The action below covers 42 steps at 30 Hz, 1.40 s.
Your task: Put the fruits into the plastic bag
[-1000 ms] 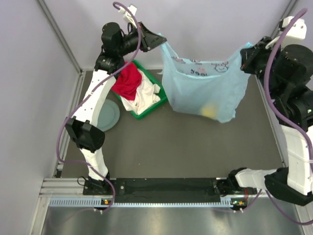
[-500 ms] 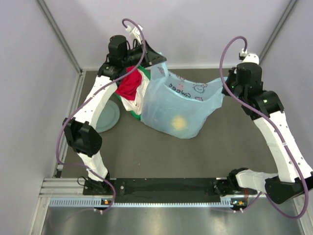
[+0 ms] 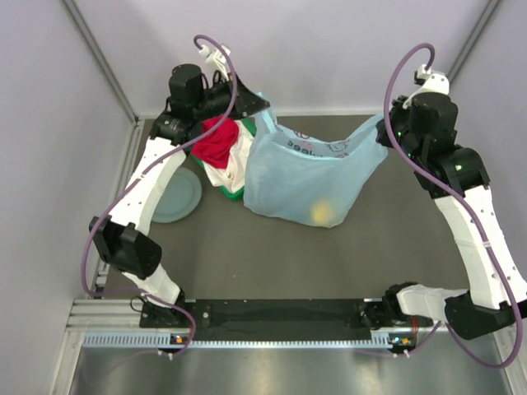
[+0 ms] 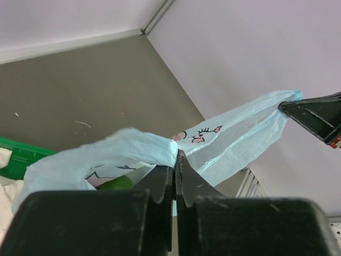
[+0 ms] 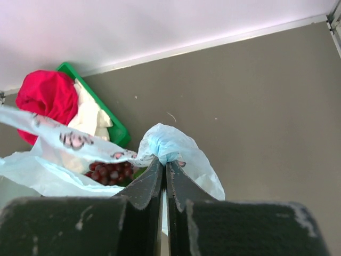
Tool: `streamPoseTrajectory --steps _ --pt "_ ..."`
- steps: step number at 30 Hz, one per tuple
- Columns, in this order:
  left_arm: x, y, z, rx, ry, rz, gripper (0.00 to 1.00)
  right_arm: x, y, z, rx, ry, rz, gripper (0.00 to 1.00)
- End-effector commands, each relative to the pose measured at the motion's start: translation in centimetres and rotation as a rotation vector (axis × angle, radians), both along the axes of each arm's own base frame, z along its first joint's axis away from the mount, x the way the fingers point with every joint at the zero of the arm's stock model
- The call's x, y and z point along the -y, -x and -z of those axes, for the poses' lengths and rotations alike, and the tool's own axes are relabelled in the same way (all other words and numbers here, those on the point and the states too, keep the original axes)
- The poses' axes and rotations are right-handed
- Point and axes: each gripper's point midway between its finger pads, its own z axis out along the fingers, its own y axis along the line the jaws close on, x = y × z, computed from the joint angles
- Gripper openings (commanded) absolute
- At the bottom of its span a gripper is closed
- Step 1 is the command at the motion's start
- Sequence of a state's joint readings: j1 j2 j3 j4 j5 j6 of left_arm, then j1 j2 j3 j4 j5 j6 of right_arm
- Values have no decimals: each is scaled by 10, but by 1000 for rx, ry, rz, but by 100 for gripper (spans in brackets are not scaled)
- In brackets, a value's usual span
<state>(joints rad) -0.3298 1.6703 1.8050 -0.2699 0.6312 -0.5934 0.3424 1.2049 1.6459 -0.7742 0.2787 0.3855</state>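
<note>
From above, the bag (image 3: pixel 300 173) hangs between my two claws over the far half of the surface (image 3: pixel 272 263). Its long axis runs left to right, along the far edge. My left claw (image 3: pixel 262 111) is clenched on the left handle and my right claw (image 3: pixel 385 132) on the right handle. The bag therefore lies inward from both, and neither arm is nearer. The film is thin, light blue and half transparent, with small printed marks near the top. Its belly sags and seems to rest on the surface. A round yellow citrus (image 3: pixel 324 212) shows through it, low on the right side. A green tray (image 3: pixel 235 193) of red and white cloths (image 3: pixel 218 140) appears to touch the bag on the left. A round plate (image 3: pixel 177 196) lies near the left edge.

In the left wrist view, my toothed jaws are pressed together on the crumpled handle. A stretched strip of film runs from there to the other claw. Under the handle I see part of a dark green fruit (image 4: pixel 114 184) inside.

In the right wrist view, the jaws pinch a bunched knot of film. Below them, in the open mouth, lie small glossy dark red grapes (image 5: pixel 109 172).

I judge the task to be nearly done, though I cannot find any further fruit. The soft film will collapse if I let go, so the mouth must point upward.
</note>
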Motion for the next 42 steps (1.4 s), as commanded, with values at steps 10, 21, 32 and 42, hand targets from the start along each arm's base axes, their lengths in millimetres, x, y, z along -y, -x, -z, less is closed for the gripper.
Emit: streamPoseTrajectory --steps 10,21,32,42 --pt "-50 -15 4 13 -37 -205 52 -4 -13 -2 27 -23 0 27" --pt "-82 -21 -17 134 -42 -349 99 -3 -6 -38 160 -7 -38 85" --pt "-148 -32 -44 218 15 -567 99 44 -28 -55 148 -94 148 93" --pt "-260 -56 5 63 -34 -881 99 136 -33 -23 138 -131 397 92"
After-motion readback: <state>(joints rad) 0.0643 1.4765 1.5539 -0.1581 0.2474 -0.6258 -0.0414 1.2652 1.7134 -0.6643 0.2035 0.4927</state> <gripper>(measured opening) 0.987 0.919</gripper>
